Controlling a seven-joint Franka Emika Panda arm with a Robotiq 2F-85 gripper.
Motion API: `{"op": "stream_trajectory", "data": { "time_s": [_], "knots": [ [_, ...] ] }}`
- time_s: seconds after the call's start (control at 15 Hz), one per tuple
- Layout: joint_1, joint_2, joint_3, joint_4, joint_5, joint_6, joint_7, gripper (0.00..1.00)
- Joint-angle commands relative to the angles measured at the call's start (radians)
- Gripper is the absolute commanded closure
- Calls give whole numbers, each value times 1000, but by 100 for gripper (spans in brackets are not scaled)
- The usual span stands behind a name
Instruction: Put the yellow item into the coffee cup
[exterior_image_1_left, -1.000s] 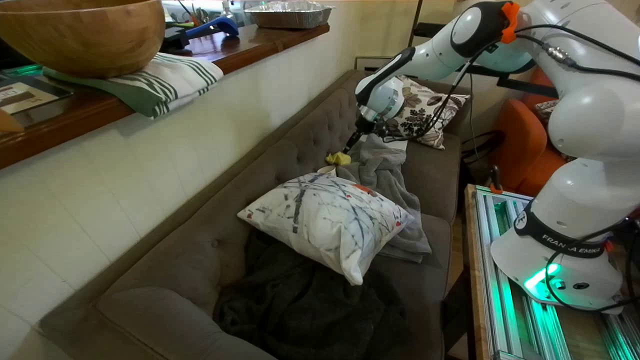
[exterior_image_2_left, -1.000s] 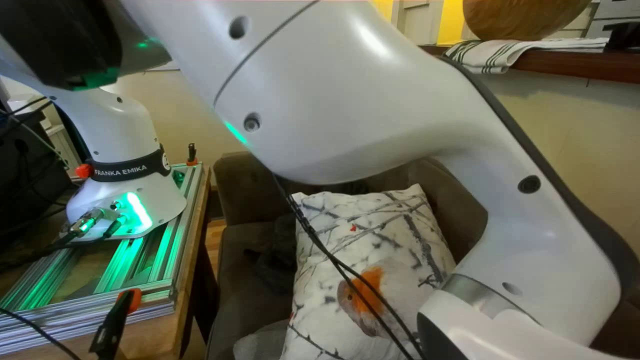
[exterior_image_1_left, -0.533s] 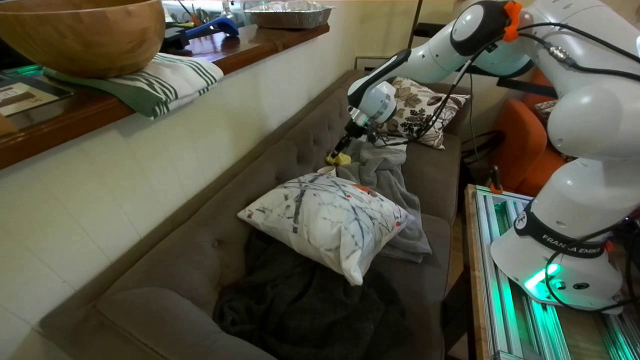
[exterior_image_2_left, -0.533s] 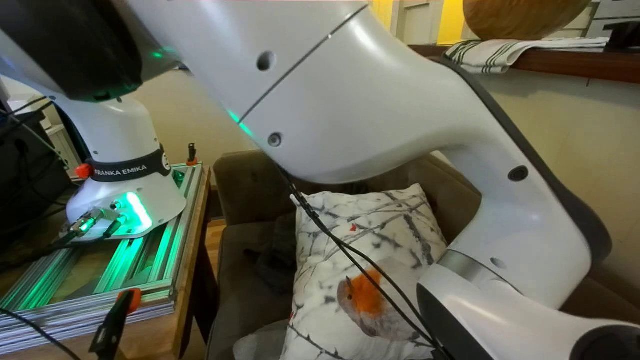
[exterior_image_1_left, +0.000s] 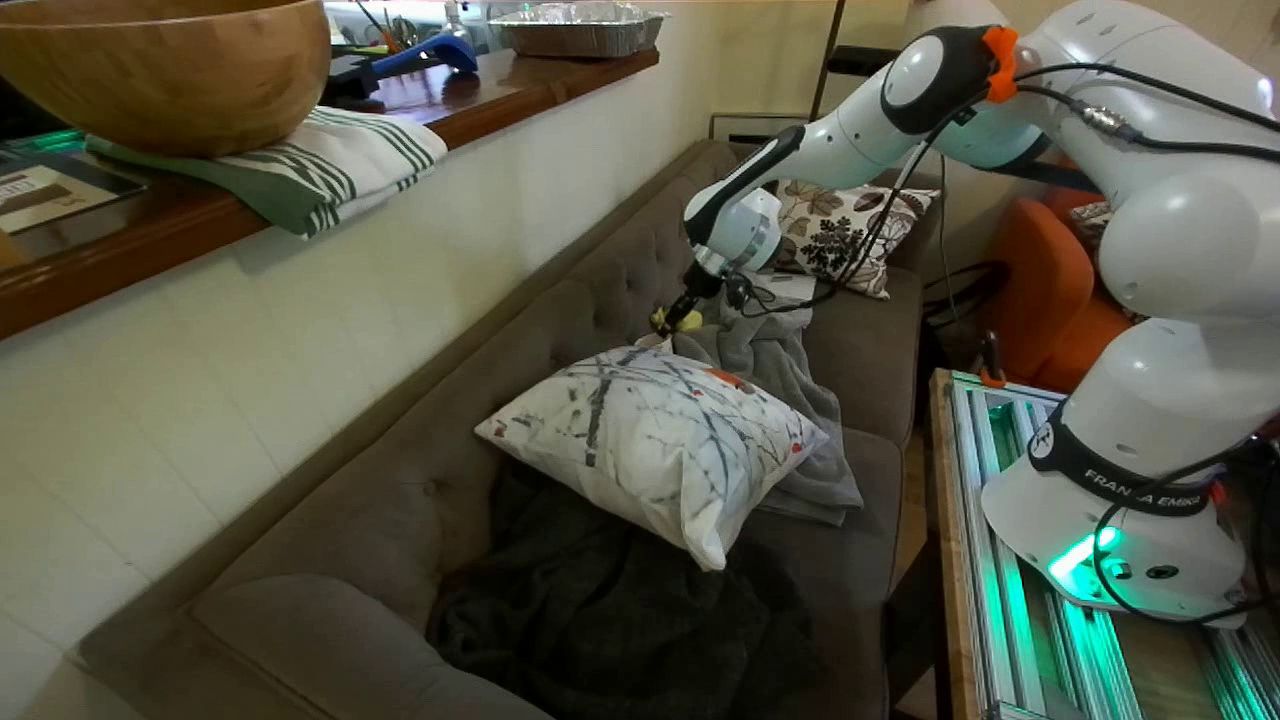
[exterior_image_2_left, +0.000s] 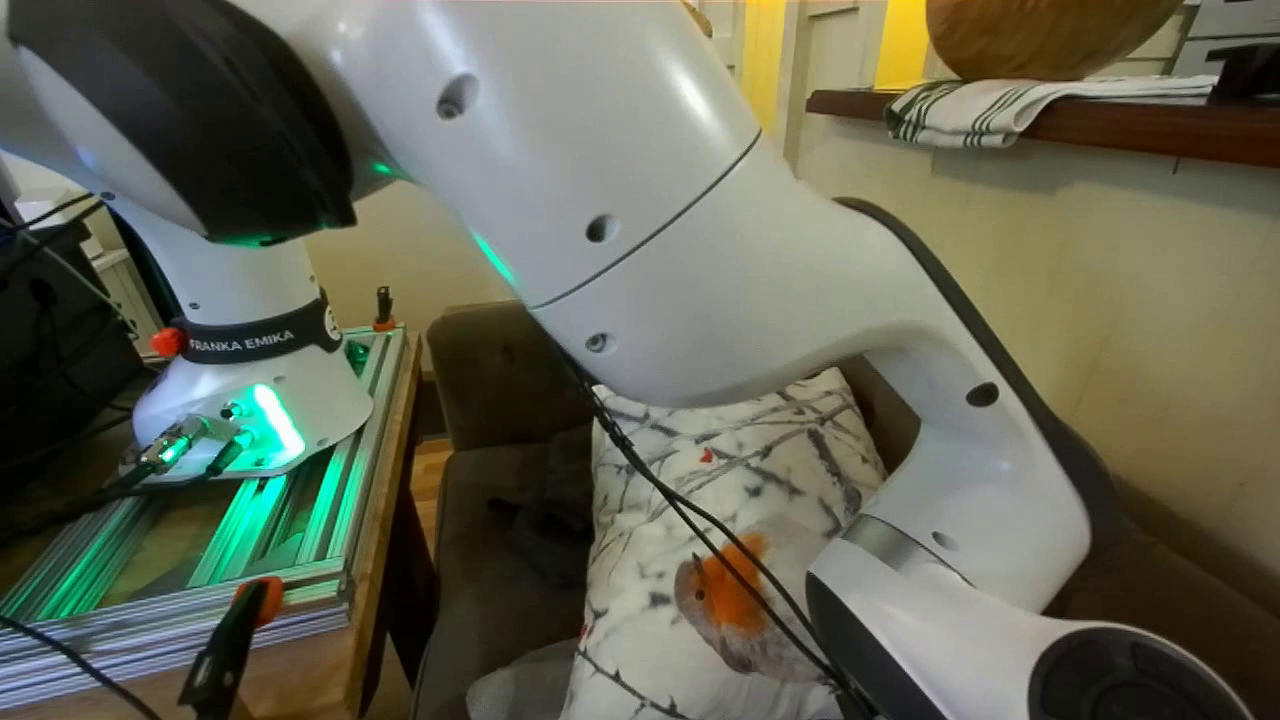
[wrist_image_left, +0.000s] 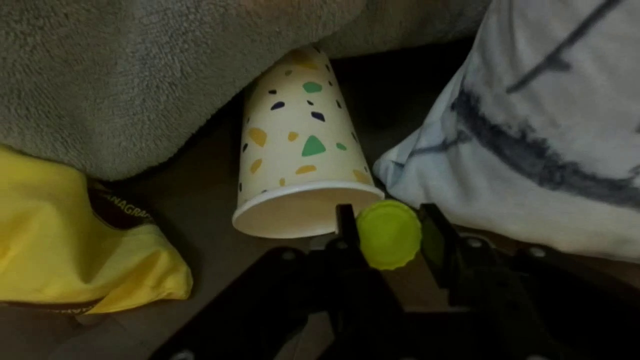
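You look down along the couch (exterior_image_1_left: 370, 520) from above its near end in an exterior view, with the ledge (exterior_image_1_left: 540, 86) at frame left and the robot base (exterior_image_1_left: 1120, 535) at frame right. In an exterior view facing roughly the opposite way, those two trade sides for you, and the arm (exterior_image_2_left: 820, 270) is so near the lens it hides much of the couch. Both exterior views give you the branch-patterned cushion (exterior_image_1_left: 650, 430) and striped towel (exterior_image_1_left: 350, 165). Your wrist view looks in close past the gripper (wrist_image_left: 387, 220) toward the paper cup (wrist_image_left: 285, 155), sharing that cushion at right.

Blanket (wrist_image_left: 110, 90) and cushion (wrist_image_left: 530, 150) flank the cup (wrist_image_left: 300, 125), leaving its mouth (wrist_image_left: 290, 215) free.
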Motion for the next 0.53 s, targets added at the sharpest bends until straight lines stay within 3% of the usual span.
{"op": "stream_trajectory", "data": {
  "time_s": [0.0, 0.33, 0.4, 0.47],
  "knots": [
    [32, 31, -21, 36, 10, 68, 49, 89],
    [63, 38, -53, 42, 3, 133, 106, 89],
    [84, 40, -76, 49, 3, 137, 141, 39],
    [96, 37, -89, 46, 2, 139, 159, 37]
  ]
}}
